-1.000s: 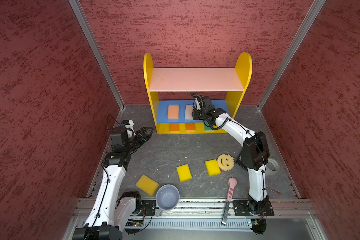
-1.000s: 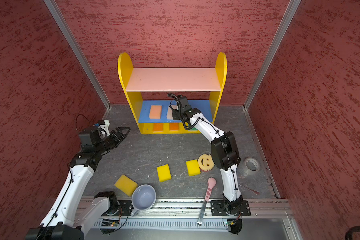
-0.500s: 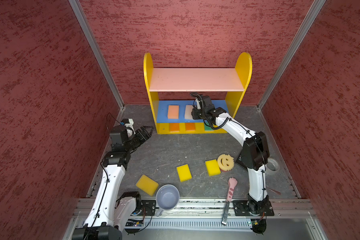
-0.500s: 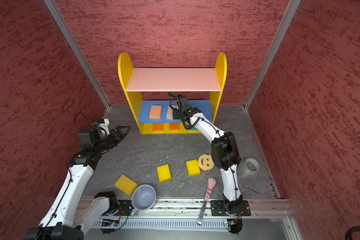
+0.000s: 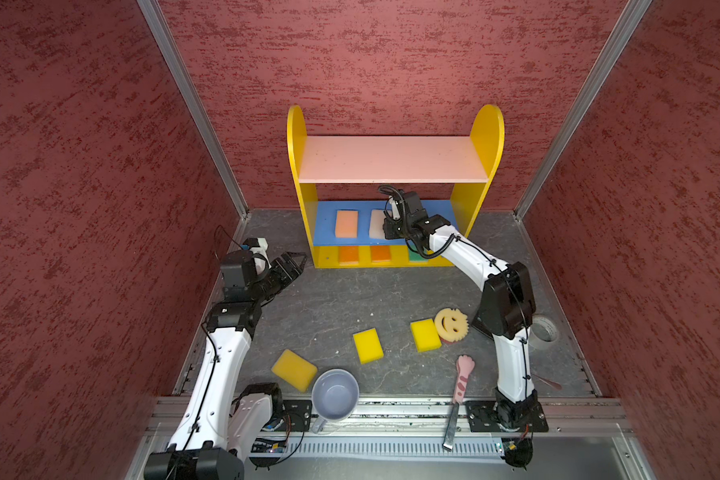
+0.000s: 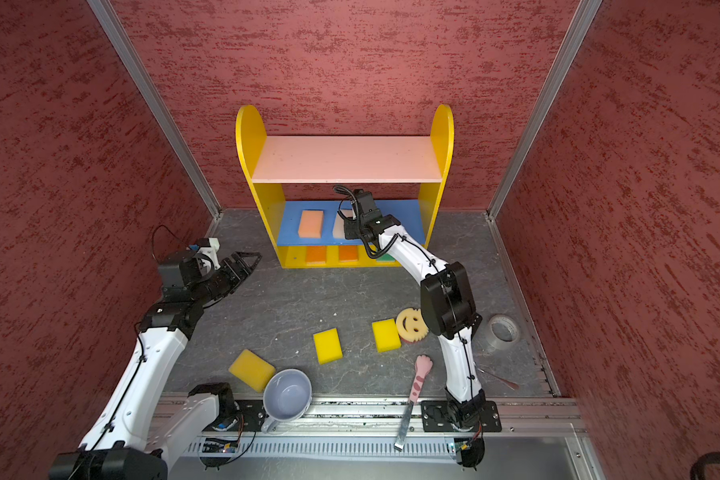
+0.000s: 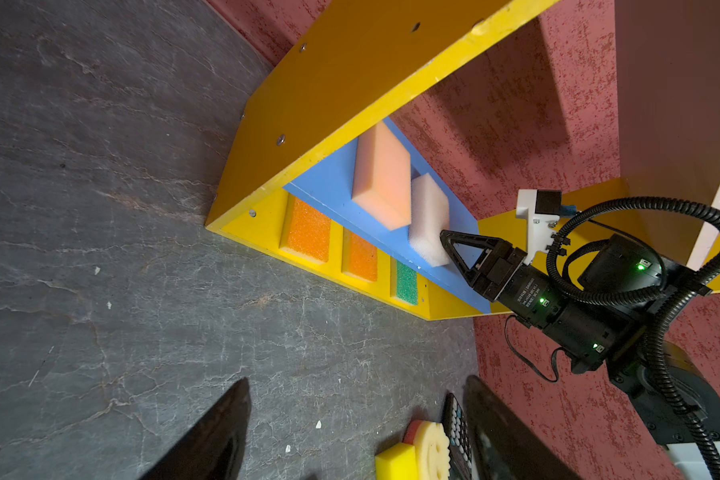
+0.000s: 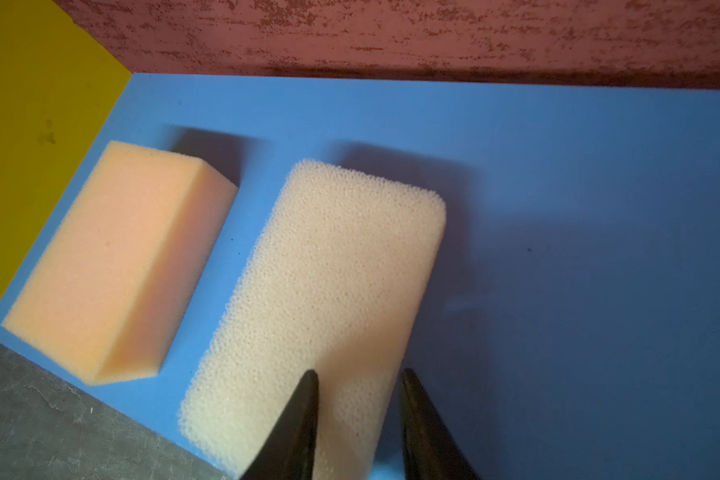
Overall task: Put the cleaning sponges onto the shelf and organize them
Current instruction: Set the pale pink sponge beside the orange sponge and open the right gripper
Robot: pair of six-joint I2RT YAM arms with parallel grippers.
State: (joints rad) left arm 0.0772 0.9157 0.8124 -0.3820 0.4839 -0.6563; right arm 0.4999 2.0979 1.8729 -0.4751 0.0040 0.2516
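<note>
Blue board (image 8: 558, 166) — pale sponge (image 8: 333, 270) lies flat beneath right tool (image 8: 359, 371); clenched or released, cannot tell.

Two arms, as we label them: white tubular links (image 5: 221, 357) between black joint housings (image 5: 506, 305). On the left wrist, a white printed bracket (image 5: 259, 244) sits at one o'clock of the black motor block. The right gripper (image 7: 444, 239) bears black triangular open-frame fingers (image 7: 474, 240), green indicator lamps (image 7: 541, 300) and a black corrugated cable (image 7: 641, 203).
</note>
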